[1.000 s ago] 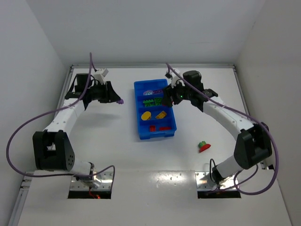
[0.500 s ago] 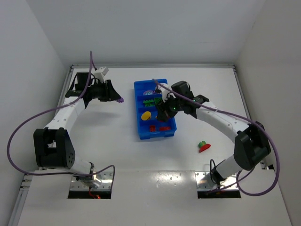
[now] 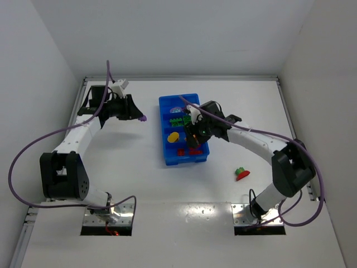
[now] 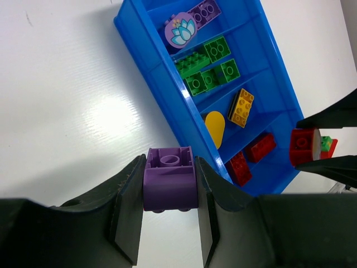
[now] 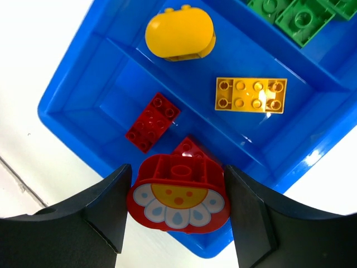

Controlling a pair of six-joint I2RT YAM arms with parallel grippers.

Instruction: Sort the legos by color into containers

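White tabletop [image 4: 67, 111] below, left fingers [image 4: 127, 218] pinch a purple lego [image 4: 169, 180], right fingers [image 5: 106, 212] a red lego [image 5: 178, 194].

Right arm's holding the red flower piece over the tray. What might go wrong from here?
1. The red flower piece in the right gripper hangs over the end wall of the blue tray and a red brick; released here, it might bounce out.
2. The left gripper holds a purple piece; reaching the purple compartment now may crowd the right arm.
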